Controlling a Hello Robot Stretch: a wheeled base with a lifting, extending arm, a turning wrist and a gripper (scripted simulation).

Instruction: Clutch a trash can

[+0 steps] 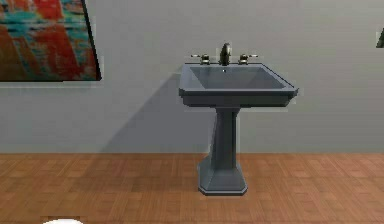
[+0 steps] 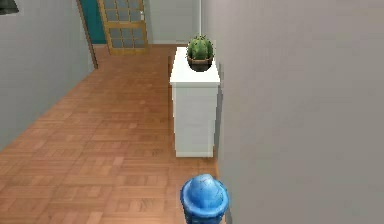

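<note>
The pincer's state cannot be told from these views, so nothing here can be placed against it. The likeliest trash can is a small blue round-topped object (image 2: pixel 204 197) standing on the reddish wood-plank floor (image 2: pixel 100 150) at the arm side view's bottom edge. It is just beside the corner of a plain grey wall (image 2: pixel 300 110) and near a tall white cabinet (image 2: pixel 194 115) that carries a green cactus in a dark pot (image 2: pixel 200 50). Its shape is too blob-like to be sure of. It seems to stand upright, long axis vertical, its paler domed top facing up. If it is a bin, it is probably light, stiff, smooth plastic that may slide or tip when nudged, so a hold across the upper body just under the top looks safest. In the forward view a dark slate pedestal sink (image 1: pixel 238 90) stands against the wall, beside a red-and-teal framed painting (image 1: pixel 45 40).
</note>
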